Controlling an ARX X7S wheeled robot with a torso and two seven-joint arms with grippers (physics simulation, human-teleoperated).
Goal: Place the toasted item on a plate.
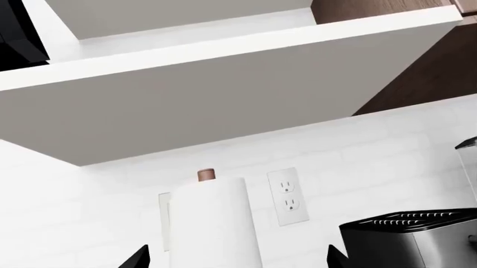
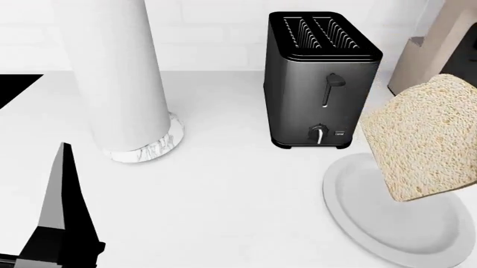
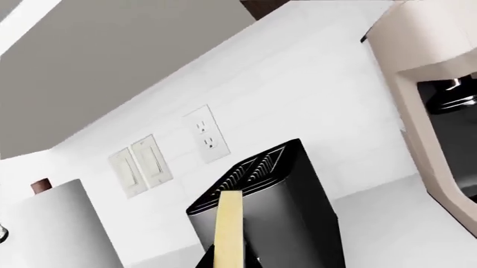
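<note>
The toasted item (image 2: 421,139), a pale tan bread slice, hangs tilted in the air over the right part of the white plate (image 2: 358,201), which lies on the counter in front of the toaster. In the right wrist view the slice shows edge-on as a yellow crust strip (image 3: 229,223), with my right gripper (image 3: 229,263) shut on it, dark fingers on either side. That gripper is out of the head view. My left gripper (image 1: 238,259) is open and holds nothing, its two dark tips far apart. The left arm (image 2: 63,223) sits at the lower left.
A dark two-slot toaster (image 2: 320,78) stands at the back of the white counter. A tall paper towel roll (image 2: 111,72) on a marble base (image 2: 160,146) stands left of it. A beige appliance (image 2: 436,44) is at the far right. A black surface (image 2: 15,89) borders the left edge.
</note>
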